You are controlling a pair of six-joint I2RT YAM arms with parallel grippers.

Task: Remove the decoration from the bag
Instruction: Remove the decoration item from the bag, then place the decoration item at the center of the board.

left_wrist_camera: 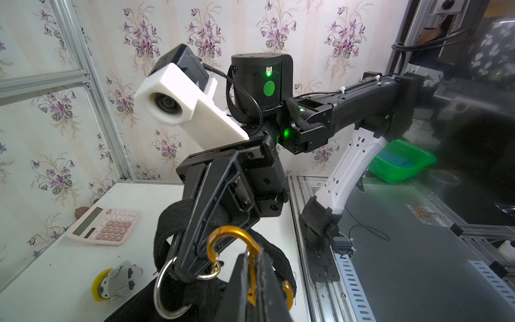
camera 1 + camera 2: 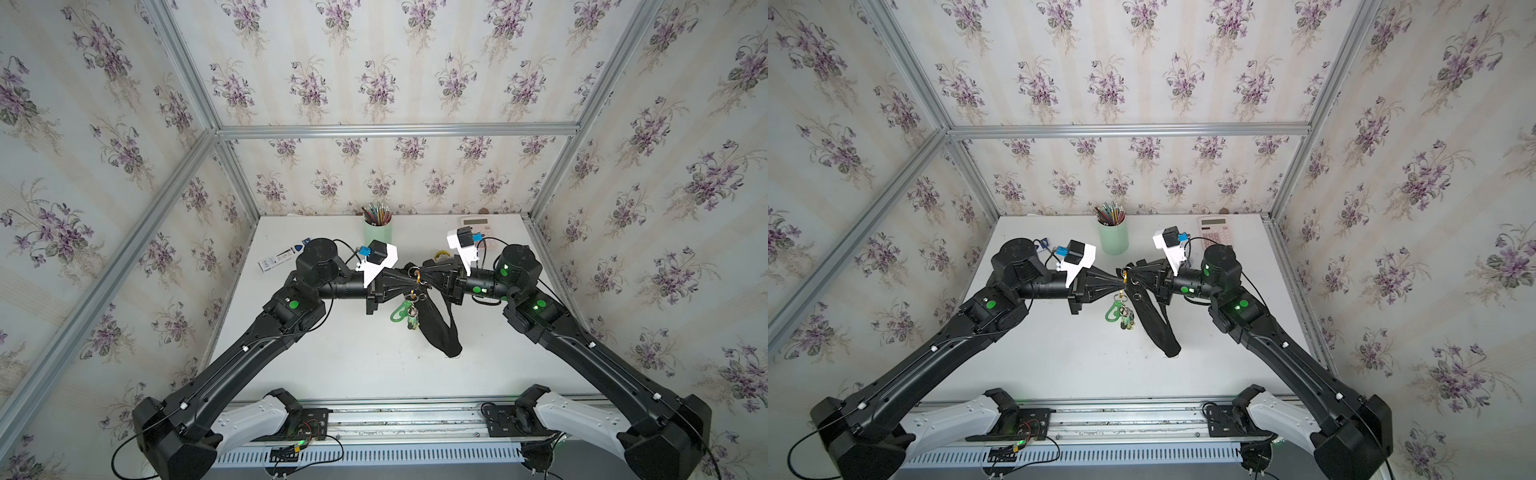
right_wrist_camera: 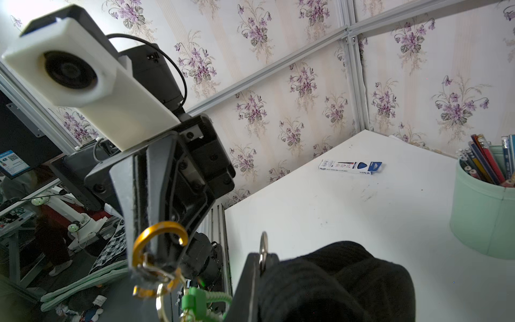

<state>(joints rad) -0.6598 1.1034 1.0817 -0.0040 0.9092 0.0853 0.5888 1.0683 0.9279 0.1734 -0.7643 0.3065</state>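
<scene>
Both arms meet tip to tip above the table's middle. My left gripper (image 2: 412, 279) (image 2: 1121, 279) (image 1: 252, 258) is shut on the gold-orange clasp (image 1: 223, 237) (image 3: 156, 237) of the decoration (image 2: 400, 311) (image 2: 1113, 311). The decoration's green cord and charm hang below the clasp. My right gripper (image 2: 427, 279) (image 2: 1134, 279) (image 3: 262, 258) is shut on the silver ring (image 1: 164, 290) (image 3: 263, 245) of the black bag (image 2: 436, 328) (image 2: 1158, 328), which droops to the table. In the right wrist view the clasp's hook stands open, with a gap between it and the ring.
A green pencil cup (image 2: 377, 232) (image 3: 485, 212) stands at the back. A pink calculator (image 2: 1214, 230) (image 1: 103, 225) lies at the back right. A slim pen box (image 2: 282, 257) (image 3: 349, 166) lies at the back left. A round plush charm (image 1: 114, 284) rests behind the bag.
</scene>
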